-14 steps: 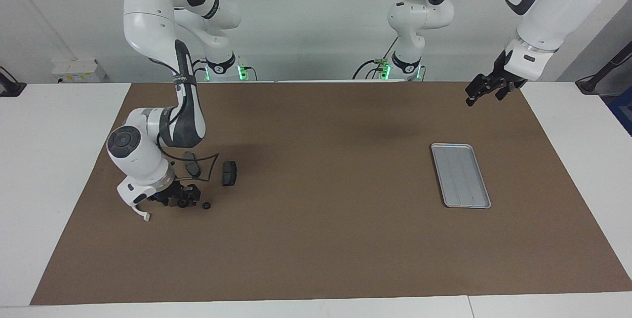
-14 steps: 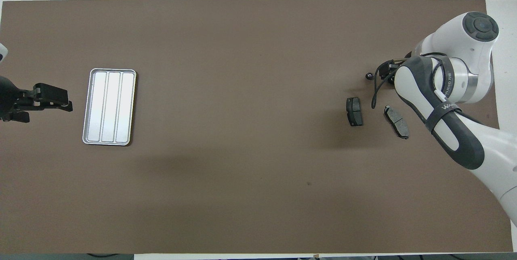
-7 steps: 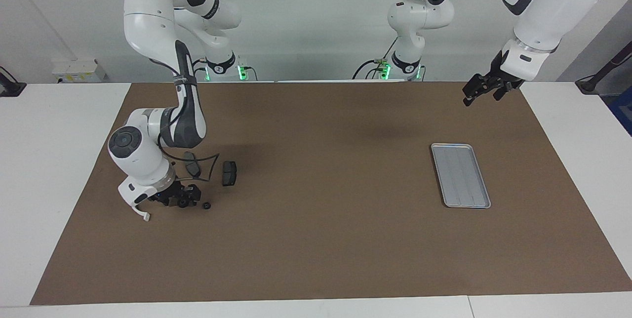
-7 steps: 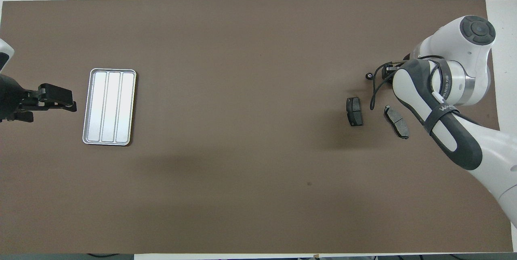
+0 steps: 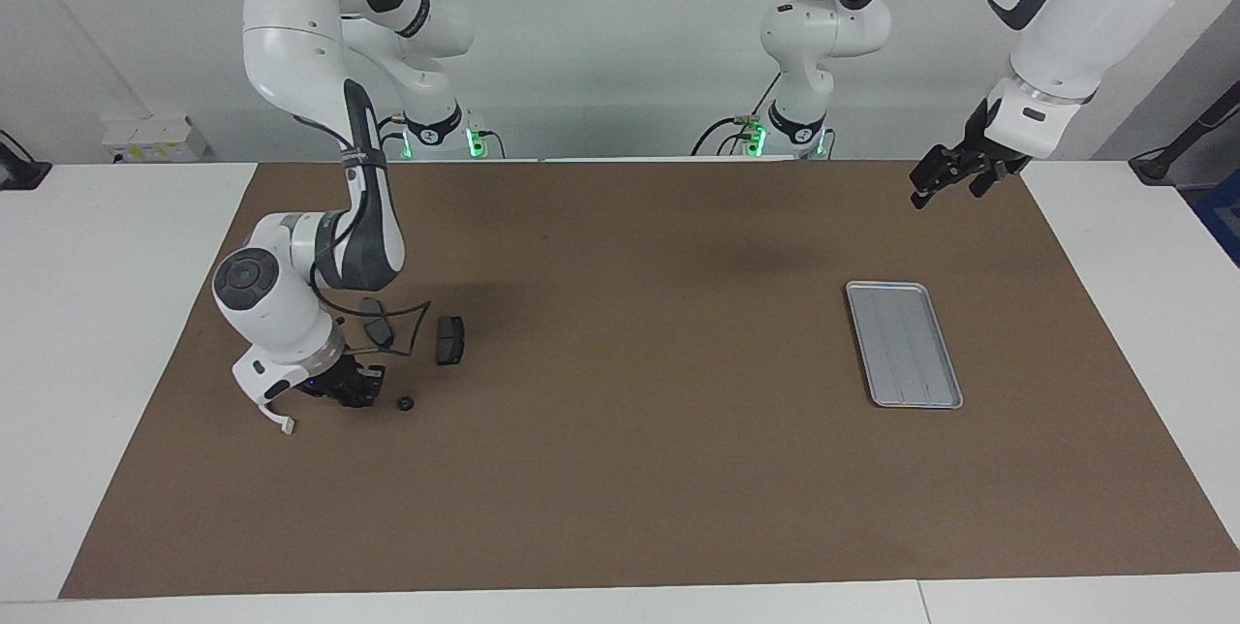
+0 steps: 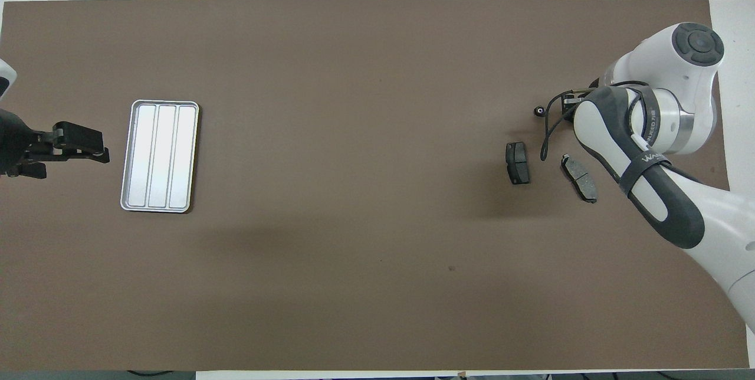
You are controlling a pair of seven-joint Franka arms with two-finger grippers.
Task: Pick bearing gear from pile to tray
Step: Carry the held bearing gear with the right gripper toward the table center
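Observation:
The pile lies toward the right arm's end of the mat: two dark brake pads [image 5: 449,340] [image 5: 378,322], a tiny black round piece [image 5: 405,403] and a white curved bracket [image 5: 274,408] beside the right wrist. My right gripper [image 5: 356,393] is down on the mat beside the round piece. Its fingers are drawn together on another small black round part, the bearing gear, which they now hide. In the overhead view the right forearm covers that gripper. The silver tray [image 5: 904,343] lies empty toward the left arm's end. My left gripper [image 5: 947,190] waits open in the air over the mat's edge beside the tray.
A black cable loop [image 5: 412,326] hangs from the right arm between the two brake pads. The brown mat [image 5: 639,430] covers most of the white table. The right arm's elbow and forearm lean over the pile.
The right gripper's fingers have closed in around the small black round part that sat between them. The left gripper has only drifted slightly.

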